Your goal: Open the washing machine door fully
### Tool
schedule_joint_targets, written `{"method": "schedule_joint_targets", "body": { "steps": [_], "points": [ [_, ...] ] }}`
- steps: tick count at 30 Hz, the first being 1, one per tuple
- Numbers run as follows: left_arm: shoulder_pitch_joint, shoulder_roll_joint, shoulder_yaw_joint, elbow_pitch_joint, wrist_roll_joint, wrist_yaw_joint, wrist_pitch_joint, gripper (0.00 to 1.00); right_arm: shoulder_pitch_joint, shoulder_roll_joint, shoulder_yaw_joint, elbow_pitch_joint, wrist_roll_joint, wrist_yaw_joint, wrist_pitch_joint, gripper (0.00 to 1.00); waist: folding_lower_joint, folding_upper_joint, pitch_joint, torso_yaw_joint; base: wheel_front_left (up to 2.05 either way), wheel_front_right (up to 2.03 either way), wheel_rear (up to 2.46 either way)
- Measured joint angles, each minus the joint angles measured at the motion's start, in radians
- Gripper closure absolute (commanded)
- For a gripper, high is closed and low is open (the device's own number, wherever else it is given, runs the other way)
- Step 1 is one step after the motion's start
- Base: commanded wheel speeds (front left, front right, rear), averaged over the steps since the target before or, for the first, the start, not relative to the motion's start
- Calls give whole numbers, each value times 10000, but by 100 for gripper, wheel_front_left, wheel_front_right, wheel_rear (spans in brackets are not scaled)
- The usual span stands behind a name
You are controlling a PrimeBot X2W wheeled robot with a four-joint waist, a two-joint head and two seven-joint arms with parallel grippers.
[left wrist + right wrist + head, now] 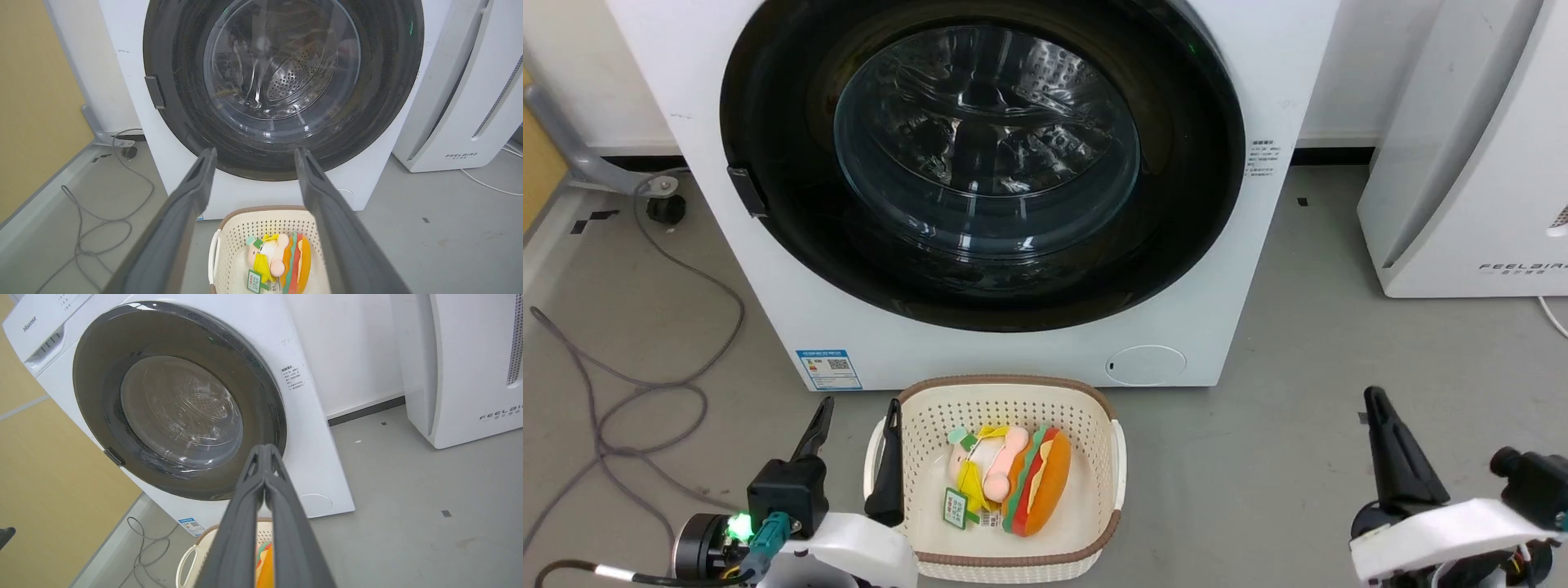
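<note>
Nothing of the task looks done yet: the washing machine door (980, 163) lies shut, flush against the front of the washing machine (996, 351), and neither hand touches it. Its small handle (746, 192) sits at 9 o'clock on the black rim, so the door probably swings out from that side.

In the head view the left hand (861, 404) is low at 7 o'clock, fingers spread wide and holding nothing, well apart from the handle. The right hand (1376, 396) is at 4 o'clock, fingers pressed together and empty.

All of the work is left: reach the handle, pull it free, swing the door right round.

A basket (1005, 382) with a burger toy (1041, 482) stands on the floor at the machine's 6 o'clock, just beside it, and could crowd a low reach. A cable (645, 392) loops on the floor at 8 o'clock. A white appliance (1462, 163) stands at 3 o'clock, apart from the machine.
</note>
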Motion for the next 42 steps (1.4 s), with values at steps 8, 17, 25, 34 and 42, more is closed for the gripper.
{"method": "schedule_joint_targets", "body": {
  "steps": [8, 17, 25, 34, 42],
  "points": [
    [-127, 0, -92, 2, -86, 2, -161, 0, -683, 0, -330, 184, 2150, 0, -196, 100, 0, 0, 125, -34, 0, 0, 0],
    [-291, -2, -186, -13, -92, -2, -347, 0, -2242, -79, -926, 1407, 3931, 0, -382, 100, 0, 0, 429, -43, 0, 0, 0],
    [-652, -2, -270, -165, -178, -13, -533, 0, -4320, -614, -1011, 2997, 4947, -2, -558, 100, 0, 0, 834, -41, 0, 0, 0],
    [-1065, -4, -376, -303, -265, -88, -715, 0, -6998, -1542, -44, 4991, 5992, -2, -506, 100, 1, 0, 1369, 78, 0, 0, 0],
    [-1378, -4, -533, -422, -355, -90, -857, 0, -9504, -2107, 1283, 6924, 6357, -2, 399, 100, 1, 0, 1906, 188, 0, 0, 0]
  ]
}}
